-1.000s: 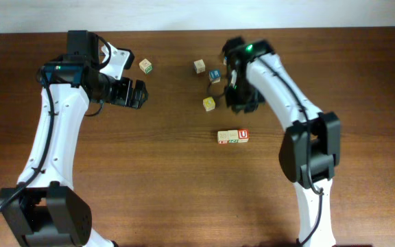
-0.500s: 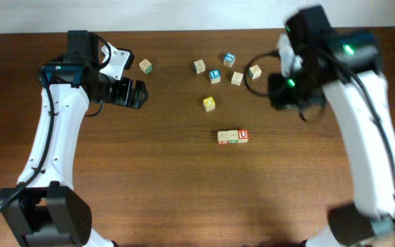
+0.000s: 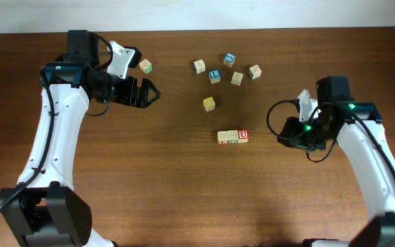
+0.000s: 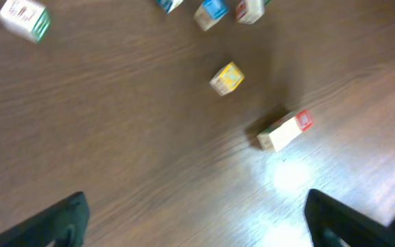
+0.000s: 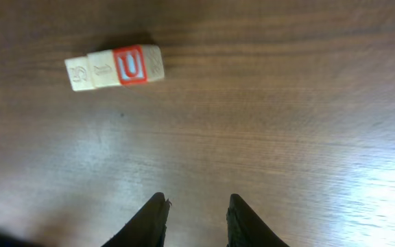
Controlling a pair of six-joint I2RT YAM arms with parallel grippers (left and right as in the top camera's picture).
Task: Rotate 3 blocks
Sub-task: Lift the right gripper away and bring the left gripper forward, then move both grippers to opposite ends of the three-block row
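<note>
Three blocks lie in a row touching each other mid-table: a pale tan one with reddish marks (image 3: 223, 137), a green-marked one (image 3: 232, 138) and a red-faced "U" one (image 3: 243, 135). The right wrist view shows the red "U" block (image 5: 129, 65) at the row's right end, ahead and left of my right gripper (image 5: 197, 200). That gripper (image 3: 286, 135) hovers right of the row, jaws slightly apart with nothing between them. My left gripper (image 3: 149, 95) is wide open far to the left; its wrist view shows the row (image 4: 284, 131) well ahead of the left gripper (image 4: 196, 213).
Loose cubes sit behind the row: a yellow one (image 3: 209, 103), two blue-faced ones (image 3: 230, 59) (image 3: 214, 75), tan ones (image 3: 199, 66) (image 3: 236, 78), a green-marked one (image 3: 254, 71). Another cube (image 3: 145, 66) lies beside the left arm.
The right arm swung away from the loose cubes, out to the right and down, ending right of the row, its jaws spreading a little. The left gripper shifted slightly right.
</note>
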